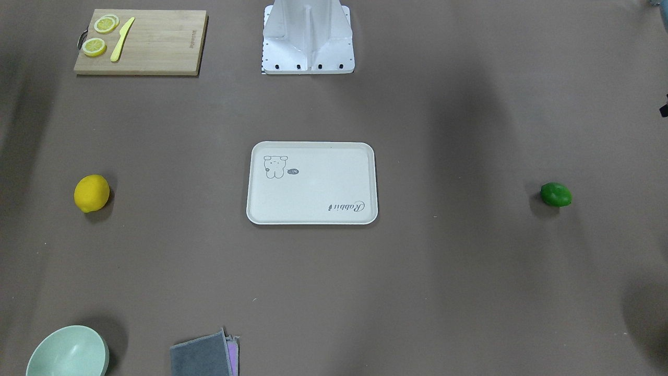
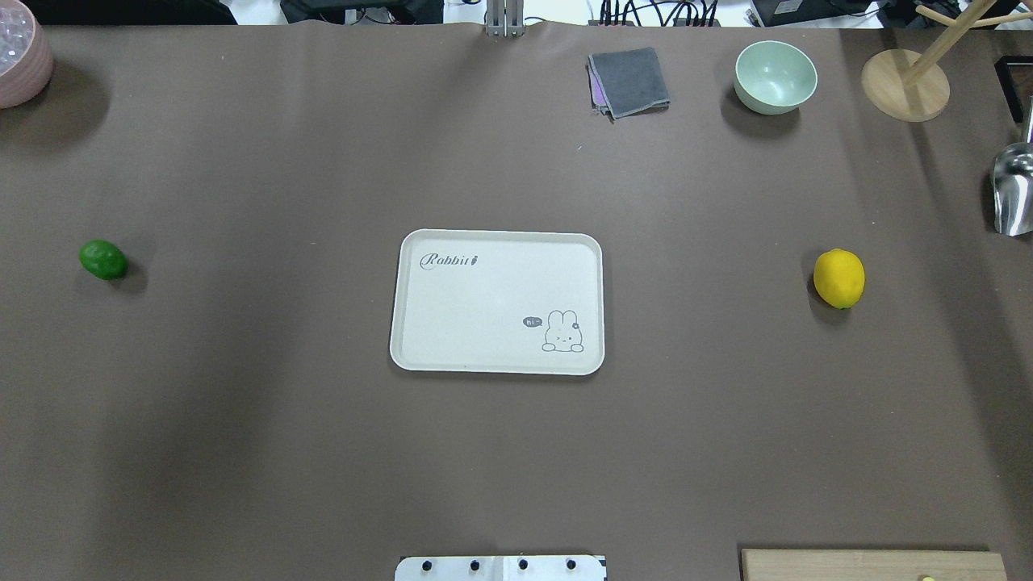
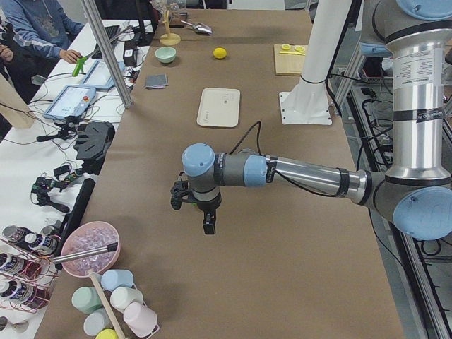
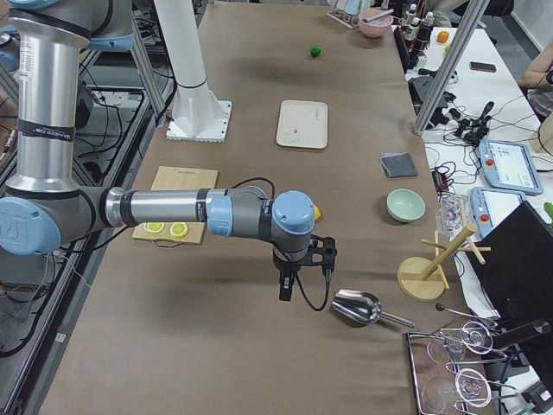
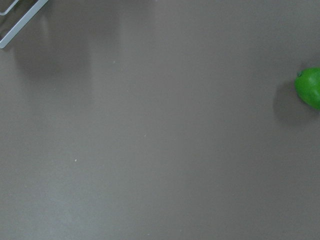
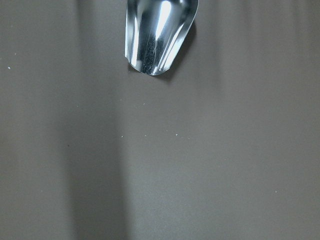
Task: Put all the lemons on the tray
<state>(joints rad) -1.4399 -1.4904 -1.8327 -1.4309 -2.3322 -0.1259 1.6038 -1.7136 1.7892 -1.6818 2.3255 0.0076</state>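
The cream-white tray (image 2: 496, 303) lies bare at the table's middle, also in the front view (image 1: 312, 183). The yellow lemon (image 2: 838, 278) lies on the table far to its right. The green lemon (image 2: 103, 260) lies far to its left and shows at the right edge of the left wrist view (image 5: 310, 87). My left gripper (image 3: 207, 224) shows only in the exterior left view, hanging above the table near that end. My right gripper (image 4: 285, 290) shows only in the exterior right view, above the table near a metal scoop. I cannot tell whether either is open or shut.
A wooden cutting board (image 1: 141, 42) with lemon slices and a yellow knife sits near the robot's base (image 1: 308, 39). At the far edge are a mint bowl (image 2: 775, 77), a grey cloth (image 2: 629, 81), a wooden stand (image 2: 904, 85), a metal scoop (image 6: 157, 35) and a pink bowl (image 2: 20, 56).
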